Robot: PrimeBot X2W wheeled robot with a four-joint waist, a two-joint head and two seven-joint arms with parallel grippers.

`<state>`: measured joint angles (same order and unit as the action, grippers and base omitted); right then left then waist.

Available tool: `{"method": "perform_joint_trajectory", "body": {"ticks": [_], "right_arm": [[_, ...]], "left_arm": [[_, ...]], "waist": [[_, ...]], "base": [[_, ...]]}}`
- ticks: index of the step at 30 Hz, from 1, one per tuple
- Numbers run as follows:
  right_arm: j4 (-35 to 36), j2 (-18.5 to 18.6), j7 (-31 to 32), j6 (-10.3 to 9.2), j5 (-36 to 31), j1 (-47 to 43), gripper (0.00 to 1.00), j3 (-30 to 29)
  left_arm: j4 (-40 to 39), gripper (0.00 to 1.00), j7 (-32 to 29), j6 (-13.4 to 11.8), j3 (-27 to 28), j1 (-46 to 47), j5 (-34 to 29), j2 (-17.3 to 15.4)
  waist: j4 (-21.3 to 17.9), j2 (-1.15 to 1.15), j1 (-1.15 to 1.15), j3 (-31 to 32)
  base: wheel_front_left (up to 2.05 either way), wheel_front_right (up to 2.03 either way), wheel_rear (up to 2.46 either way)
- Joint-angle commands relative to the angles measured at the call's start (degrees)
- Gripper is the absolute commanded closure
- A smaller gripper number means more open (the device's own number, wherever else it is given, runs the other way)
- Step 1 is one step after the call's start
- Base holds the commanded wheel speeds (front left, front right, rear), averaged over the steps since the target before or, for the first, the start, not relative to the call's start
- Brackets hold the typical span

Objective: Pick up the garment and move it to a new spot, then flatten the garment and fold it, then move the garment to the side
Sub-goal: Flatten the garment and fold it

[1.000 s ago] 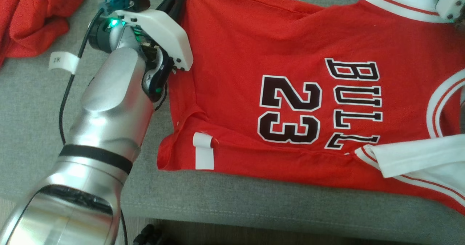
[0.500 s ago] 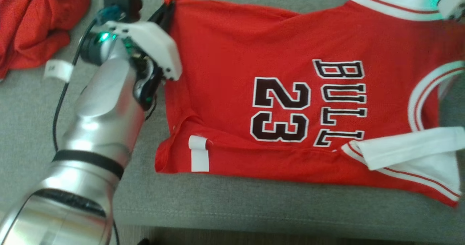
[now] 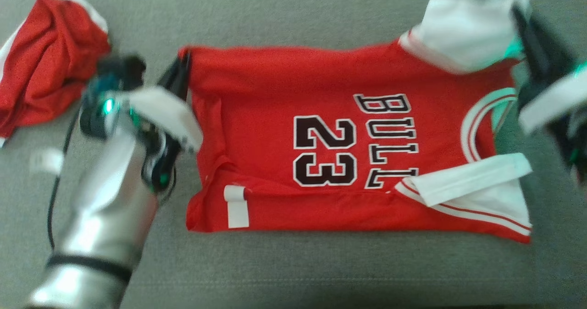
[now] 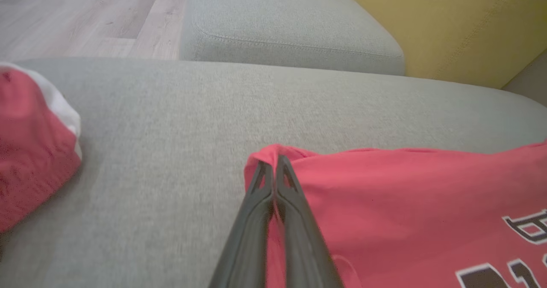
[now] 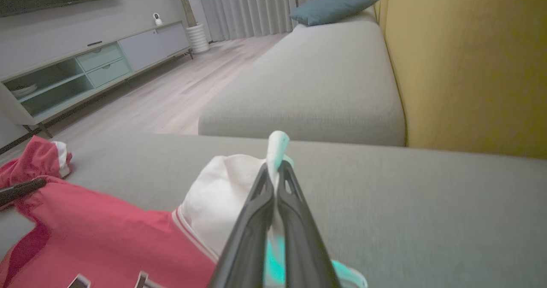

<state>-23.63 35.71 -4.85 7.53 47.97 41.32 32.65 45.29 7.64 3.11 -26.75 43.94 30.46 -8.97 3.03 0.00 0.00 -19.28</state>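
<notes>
Red jersey (image 3: 321, 80) on sofa (image 3: 293, 263) | my left claw (image 4: 270, 165) pinched tight on its hem corner | right claw (image 5: 275, 168) clamped on white sleeve (image 5: 218, 202)

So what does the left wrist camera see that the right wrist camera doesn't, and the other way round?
Left wrist view: the left fingers shut on a red hem corner of the jersey. Right wrist view: the right fingers shut on the white sleeve, plus a low cabinet, a blue pillow and curtains beyond. Both: the jersey, the grey sofa, its yellow backrest, the wooden floor and a second crumpled red garment.
</notes>
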Motion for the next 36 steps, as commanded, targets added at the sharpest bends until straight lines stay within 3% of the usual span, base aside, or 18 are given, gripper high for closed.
{"method": "perform_joint_trajectory", "body": {"ticks": [1, 8, 14, 15, 16, 17, 18, 22, 23, 28, 36], "right_arm": [[2.76, 1.77, -0.78, -0.04, 0.73, -4.64, 1.00, -0.71], [8.64, -0.84, -0.77, -0.04, 1.21, -21.14, 1.00, -4.72], [10.69, -4.73, 0.66, -0.04, -0.31, -30.22, 1.00, -9.33], [10.97, -5.47, 1.11, -0.04, -0.63, -31.28, 0.82, -9.92], [11.20, -6.25, 1.63, -0.04, -0.98, -32.30, 0.46, -10.48], [11.21, -7.03, 2.13, -0.04, -1.50, -33.30, 0.00, -11.27], [11.31, -7.77, 2.45, -0.04, -2.37, -34.18, 0.00, -12.10], [12.85, -11.65, 1.78, -0.04, -7.25, -37.22, 0.00, -16.86], [14.75, -13.67, 0.77, -0.04, -10.93, -38.52, 0.00, -19.74], [22.75, -19.35, 0.60, -0.04, -20.74, -40.98, 0.00, -26.38], [34.18, -24.58, 5.27, -0.04, -30.91, -42.95, 0.00, -29.53]], "left_arm": [[-3.57, 1.00, 0.29, -0.70, 2.49, -2.00, 0.82, -2.99], [-17.76, 1.00, -2.10, -5.17, 4.49, -16.89, 3.66, -6.27], [-28.76, 1.00, -6.31, -9.12, 5.38, -28.04, 6.14, -8.15], [-29.96, 1.00, -6.95, -9.75, 5.34, -29.40, 6.32, -8.34], [-30.87, 0.89, -7.57, -10.21, 5.20, -30.60, 6.50, -8.46], [-31.56, 0.55, -8.21, -10.56, 4.91, -31.66, 6.54, -8.61], [-32.18, 0.00, -8.56, -10.95, 4.58, -32.51, 6.26, -8.86], [-34.70, 0.00, -6.94, -13.54, 4.33, -34.90, 4.16, -9.41], [-36.11, 0.00, -4.77, -15.88, 4.14, -35.71, 1.39, -9.99], [-40.72, 0.00, 1.85, -21.22, 4.58, -36.87, -4.22, -10.20], [-47.91, 0.00, 6.35, -25.17, 4.62, -37.32, -10.07, -9.78]], "waist": [[-1.82, 0.00, 0.00, 2.17], [-3.99, 0.00, 0.00, 4.41], [-4.88, 0.00, 0.00, 5.12], [-4.97, 0.00, 0.00, 5.18], [-5.00, 0.00, 0.00, 5.26], [-5.02, 0.00, 0.00, 5.35], [-5.06, 0.00, 0.00, 5.43], [-5.16, 0.00, 0.00, 5.80], [-5.24, 0.00, 0.00, 6.00], [-5.38, 0.00, 0.00, 6.71], [-5.33, 0.00, 0.00, 8.22]], "base": [[0.00, 0.00, 0.00], [0.00, 0.00, 0.00], [0.00, 0.00, 0.00], [0.00, 0.00, 0.00], [0.00, 0.00, 0.00], [0.00, 0.00, 0.00], [0.00, 0.00, 0.00], [0.00, 0.00, 0.00], [0.00, 0.00, 0.00], [0.00, 0.00, 0.00], [0.00, 0.00, 0.00]]}}
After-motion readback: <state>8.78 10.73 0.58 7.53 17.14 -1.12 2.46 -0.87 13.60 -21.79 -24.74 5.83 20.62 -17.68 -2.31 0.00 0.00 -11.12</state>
